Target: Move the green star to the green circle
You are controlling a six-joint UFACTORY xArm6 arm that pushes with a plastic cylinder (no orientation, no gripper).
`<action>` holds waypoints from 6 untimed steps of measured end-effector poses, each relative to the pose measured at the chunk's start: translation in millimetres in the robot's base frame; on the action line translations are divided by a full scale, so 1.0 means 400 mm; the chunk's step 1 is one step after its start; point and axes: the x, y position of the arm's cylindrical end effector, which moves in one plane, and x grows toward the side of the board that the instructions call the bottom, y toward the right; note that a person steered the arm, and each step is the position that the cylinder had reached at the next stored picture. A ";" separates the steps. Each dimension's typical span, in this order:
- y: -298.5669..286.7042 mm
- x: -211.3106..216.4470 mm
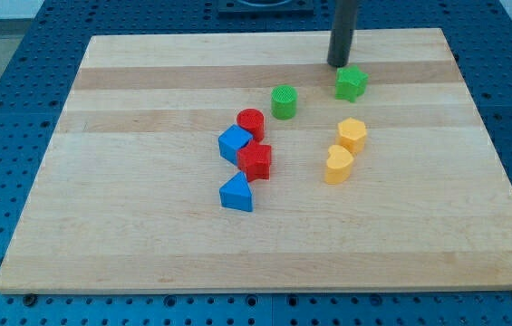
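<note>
The green star [351, 83] lies on the wooden board [147, 244] toward the view's top right. The green circle [284, 101] stands to its left and slightly lower, a short gap apart. My tip [339, 64] is just above and a little left of the green star, very close to its upper edge.
A red circle [250, 123], a blue block [234, 143] and a red star-like block [256, 161] cluster below-left of the green circle. A blue triangle [236, 194] lies lower. A yellow hexagon [352, 135] and a yellow heart [338, 164] lie below the green star.
</note>
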 end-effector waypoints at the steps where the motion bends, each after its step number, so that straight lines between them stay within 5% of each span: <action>1: -0.086 0.035; 3: -0.060 -0.079; 4: 0.143 -0.048; 6: 0.243 0.089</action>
